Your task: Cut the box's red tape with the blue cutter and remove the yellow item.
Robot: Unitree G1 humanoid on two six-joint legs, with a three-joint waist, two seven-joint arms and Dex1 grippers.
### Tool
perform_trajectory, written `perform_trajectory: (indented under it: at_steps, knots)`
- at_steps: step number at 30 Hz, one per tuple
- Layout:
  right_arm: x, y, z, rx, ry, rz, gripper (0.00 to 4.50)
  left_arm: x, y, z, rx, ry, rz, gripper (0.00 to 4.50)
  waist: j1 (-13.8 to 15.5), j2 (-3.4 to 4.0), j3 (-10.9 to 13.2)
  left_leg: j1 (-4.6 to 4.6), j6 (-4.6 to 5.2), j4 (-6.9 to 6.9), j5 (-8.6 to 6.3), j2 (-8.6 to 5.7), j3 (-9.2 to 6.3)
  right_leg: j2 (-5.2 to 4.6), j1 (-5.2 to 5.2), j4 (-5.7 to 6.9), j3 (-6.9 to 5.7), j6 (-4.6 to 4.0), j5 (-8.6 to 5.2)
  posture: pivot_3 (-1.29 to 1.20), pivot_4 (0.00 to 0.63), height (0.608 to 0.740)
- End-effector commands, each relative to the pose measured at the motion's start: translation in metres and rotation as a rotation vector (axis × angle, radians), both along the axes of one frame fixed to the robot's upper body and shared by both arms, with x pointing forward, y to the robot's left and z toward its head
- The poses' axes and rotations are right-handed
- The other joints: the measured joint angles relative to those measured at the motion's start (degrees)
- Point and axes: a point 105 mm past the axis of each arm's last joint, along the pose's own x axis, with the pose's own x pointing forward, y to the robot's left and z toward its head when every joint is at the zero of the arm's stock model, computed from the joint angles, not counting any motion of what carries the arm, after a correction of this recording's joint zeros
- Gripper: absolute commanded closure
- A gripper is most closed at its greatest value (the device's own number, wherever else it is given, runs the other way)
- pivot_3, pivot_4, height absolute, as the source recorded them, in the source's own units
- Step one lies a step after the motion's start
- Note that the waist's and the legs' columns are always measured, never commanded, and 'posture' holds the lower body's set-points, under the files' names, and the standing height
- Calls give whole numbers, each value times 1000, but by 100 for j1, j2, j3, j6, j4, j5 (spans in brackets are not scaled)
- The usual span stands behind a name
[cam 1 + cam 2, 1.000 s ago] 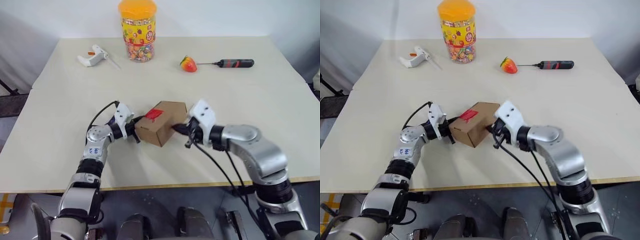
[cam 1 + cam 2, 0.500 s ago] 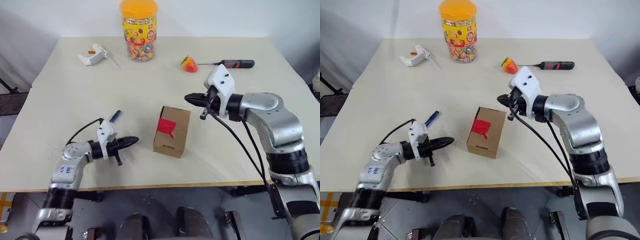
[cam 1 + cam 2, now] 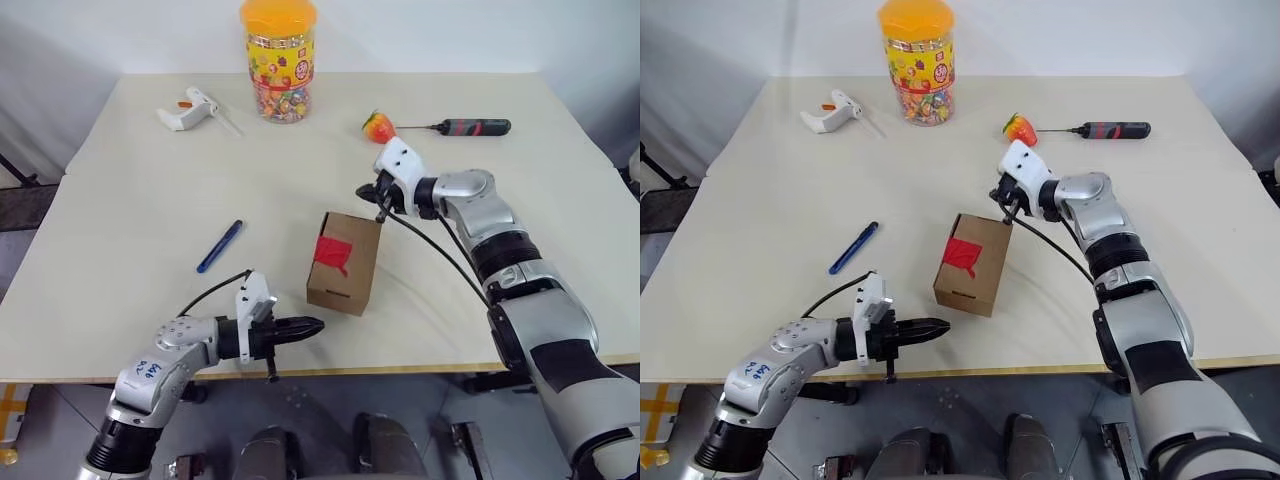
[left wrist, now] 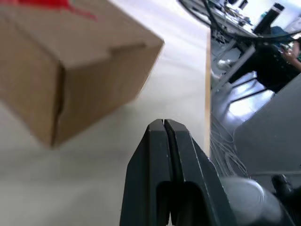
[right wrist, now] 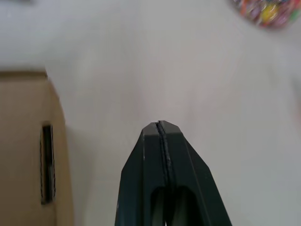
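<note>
Pressed together and empty, my left gripper (image 3: 318,324) hovers at the near table (image 3: 120,220) edge, pointing toward the box (image 3: 345,262), which stands just beyond it with the red tape (image 3: 332,254) across its top face. To my left lies the blue cutter (image 3: 219,246), well apart from both. Past the box's far corner, my right gripper (image 3: 362,190) is also clamped shut on nothing.

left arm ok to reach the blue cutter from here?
Probably yes. The blue cutter lies alone on bare table, just beyond the shut left gripper; the box sits off to the side.
</note>
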Motion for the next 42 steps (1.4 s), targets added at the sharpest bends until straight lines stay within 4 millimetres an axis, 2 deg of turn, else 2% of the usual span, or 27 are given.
perform_trajectory:
  at_steps: [1,8,12,17,24,32,40,42]
  knots:
    - [-8,-7,4,-100,22,91,4487,18,5,6,12,-111,97,4466,-14,1,0,0,0,0,0,0,2,0,0,-2,0,0,0,0,150,740]
    - [-35,-28,2,-144,132,211,4487,43,13,14,11,-187,177,4466,-3,2,1,2,0,2,0,3,2,-1,-1,3,-2,0,0,0,150,740]
    - [-59,-39,0,-166,176,256,4487,58,10,15,10,-210,180,4466,38,2,1,0,0,5,0,1,-5,-3,0,7,-7,0,0,0,150,740]
    - [-103,-49,-1,-165,210,228,4487,81,-8,16,-4,-227,148,4466,155,1,2,-4,0,12,0,-3,-1,-4,-1,3,-11,0,0,0,150,740]
    - [-144,-53,-2,-141,245,123,4487,90,-38,16,-23,-246,41,4466,235,-6,5,-9,0,21,0,-3,10,-3,-3,-5,-10,0,0,0,150,740]
    - [-159,-58,-6,-103,264,16,4487,97,-57,17,-19,-253,-38,4466,305,-11,8,-13,0,39,0,1,13,2,-2,-7,-8,0,0,0,150,740]
    - [-165,-79,-24,-150,296,-91,4487,106,-57,19,-5,-275,-48,4466,312,-19,13,-23,1,51,0,-2,9,2,-2,-7,-12,2,1,0,150,740]
    - [-163,-90,-29,-190,285,-141,4487,108,-51,22,-4,-290,-30,4466,306,-20,14,-23,1,51,0,0,8,4,-2,-7,-14,2,1,0,150,740]
